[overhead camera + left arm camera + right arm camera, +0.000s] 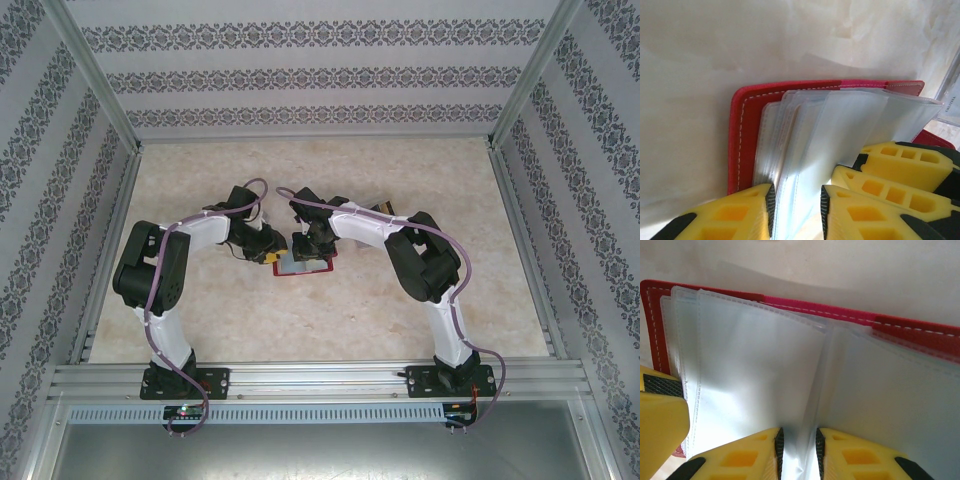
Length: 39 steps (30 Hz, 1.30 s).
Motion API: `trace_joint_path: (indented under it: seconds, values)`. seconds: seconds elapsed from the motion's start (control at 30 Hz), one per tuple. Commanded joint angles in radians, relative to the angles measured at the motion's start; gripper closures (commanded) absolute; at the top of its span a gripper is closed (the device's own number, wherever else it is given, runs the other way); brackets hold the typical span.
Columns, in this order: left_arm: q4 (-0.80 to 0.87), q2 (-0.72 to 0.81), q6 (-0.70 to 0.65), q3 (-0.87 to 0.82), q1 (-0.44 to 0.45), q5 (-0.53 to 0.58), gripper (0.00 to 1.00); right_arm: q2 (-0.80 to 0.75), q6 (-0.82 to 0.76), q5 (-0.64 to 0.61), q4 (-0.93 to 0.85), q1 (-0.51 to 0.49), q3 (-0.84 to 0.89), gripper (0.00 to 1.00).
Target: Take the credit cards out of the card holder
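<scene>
The table (300, 330) has a pale beige, marble-patterned top. Wallpaper (300, 75) in grey ornamental bands closes it in on three sides, and an aluminium frame (320, 375) runs along the near edge where both arms are bolted. Seen from above, the card holder (305, 266) lies open near the middle of the table. The left gripper (272, 258) is at its left end and the right gripper (305, 245) is over its middle, so the two heads nearly meet over it. In the left wrist view the left gripper (797, 189) straddles a bunch of clear sleeves (850, 125). Its jaws are partly apart with a pad close on either side, and I cannot tell whether they press the sleeves. The right gripper's yellow fingers (900, 155) sit just beside it on the right. In the right wrist view the right gripper (798, 432) has its jaws drawn in to a narrow gap, with a fold of the sleeves (750, 370) between them. A left finger (660, 415) shows at the left edge. The card holder (747, 125) is red with white stitching along its border (920, 330) and rounded corners. Its sleeves are translucent, seamed at the edges and fanned up from the spine.
</scene>
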<state>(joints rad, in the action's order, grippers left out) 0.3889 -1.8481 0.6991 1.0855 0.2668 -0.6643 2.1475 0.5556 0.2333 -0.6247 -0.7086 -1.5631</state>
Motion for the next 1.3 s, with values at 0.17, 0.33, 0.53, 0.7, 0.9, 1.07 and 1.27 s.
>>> trace_joint_path:
  seconds: [0.17, 0.33, 0.53, 0.7, 0.9, 1.07, 1.27]
  values:
    - [0.090, -0.021, -0.055, 0.021, 0.044, 0.080, 0.67, 0.038, 0.018, -0.046, -0.012, 0.013, 0.047, 0.72]
    - [0.090, -0.030, -0.058, 0.025, 0.054, 0.078, 0.66, 0.038, 0.018, -0.036, -0.007, 0.014, 0.052, 0.72]
    - [0.059, -0.040, -0.056, 0.039, 0.063, 0.021, 0.66, 0.028, 0.035, 0.012, 0.035, 0.031, 0.085, 0.72]
    - [0.048, -0.004, -0.086, 0.051, 0.074, 0.006, 0.68, 0.017, 0.042, 0.031, 0.056, 0.040, 0.104, 0.72]
    - [0.049, 0.019, -0.100, 0.053, 0.078, 0.007, 0.71, 0.014, 0.045, 0.036, 0.065, 0.041, 0.110, 0.72]
    - [0.082, 0.041, -0.113, 0.057, 0.079, 0.065, 0.76, 0.008, 0.047, 0.040, 0.069, 0.045, 0.115, 0.72]
    - [0.085, 0.051, -0.113, 0.052, 0.078, 0.089, 0.89, -0.046, 0.062, 0.061, 0.094, 0.056, 0.131, 0.72]
